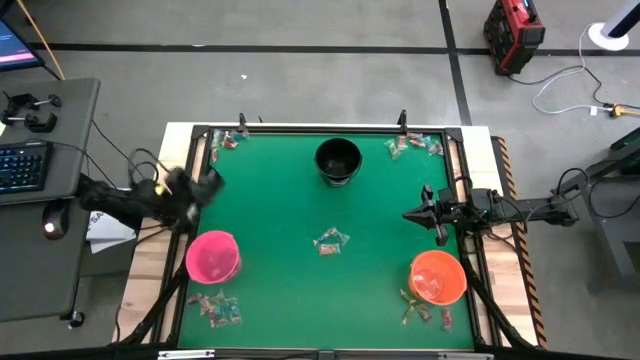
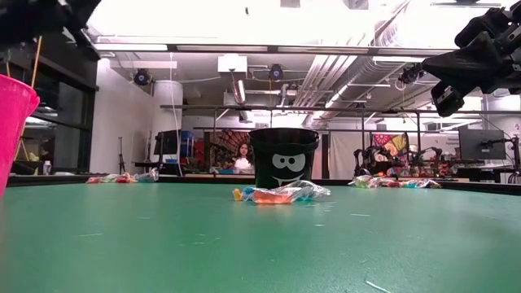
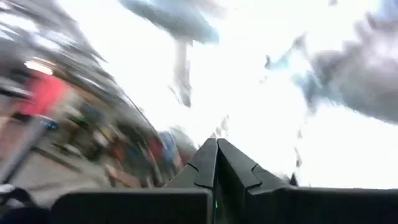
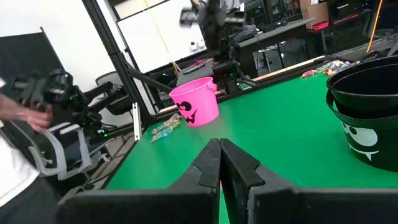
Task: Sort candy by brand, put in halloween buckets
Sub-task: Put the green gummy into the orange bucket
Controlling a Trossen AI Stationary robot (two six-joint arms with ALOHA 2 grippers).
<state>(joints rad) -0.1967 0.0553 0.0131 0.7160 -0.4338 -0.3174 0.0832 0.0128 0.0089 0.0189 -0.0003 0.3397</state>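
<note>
Both tools are pressed closed and empty: the left tool [image 1: 205,185] beyond the pink bucket [image 1: 213,256], the right tool [image 1: 412,214] beyond the orange bucket [image 1: 438,276]. Candy [image 1: 329,240] lies mid-bench and in the corners; the black bucket [image 1: 338,160] stands at the far edge. A careless descent could likely knock a bucket over.

Bright overhead ceiling glare in low view, left wrist view heavily motion-blurred, washed out

Green desk [image 1: 290,210] in the middle; left of it there's a keyboard [image 1: 22,165], off past its far right corner a red box [image 1: 515,35] and a white cable [image 1: 565,90].
</note>
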